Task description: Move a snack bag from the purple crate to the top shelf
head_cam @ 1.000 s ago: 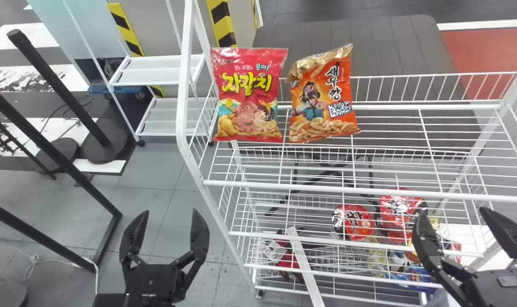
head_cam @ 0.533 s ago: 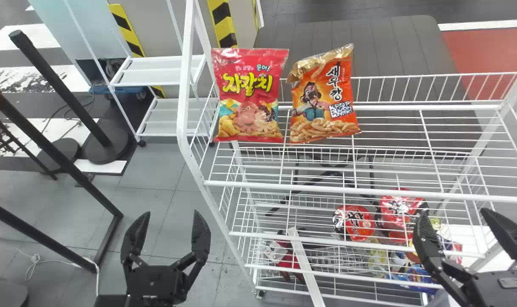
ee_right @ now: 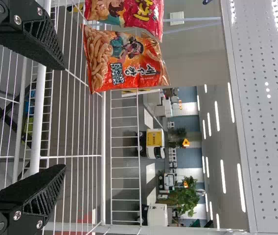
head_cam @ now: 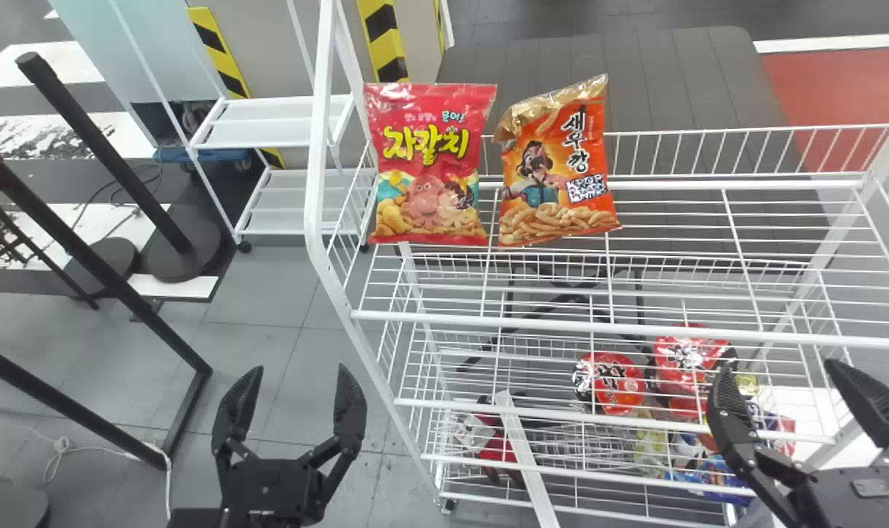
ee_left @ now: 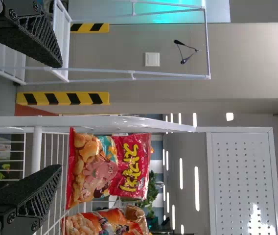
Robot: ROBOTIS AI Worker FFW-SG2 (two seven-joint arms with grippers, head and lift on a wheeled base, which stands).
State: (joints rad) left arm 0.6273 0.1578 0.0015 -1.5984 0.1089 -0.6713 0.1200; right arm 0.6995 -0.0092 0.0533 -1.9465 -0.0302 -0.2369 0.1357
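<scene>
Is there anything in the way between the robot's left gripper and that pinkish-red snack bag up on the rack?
Yes: the rack's white corner post appears to stand between the left gripper and the red snack bag.

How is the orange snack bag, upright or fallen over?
Upright: the orange bag stands on the wire shelf, gold end uppermost, beside the red bag.

Shop-like indoor space: wire rack [head_cam: 562,324] with snack bags [head_cam: 430,165], hazard stripes [head_cam: 386,38], ceiling lights [ee_right: 223,176].
</scene>
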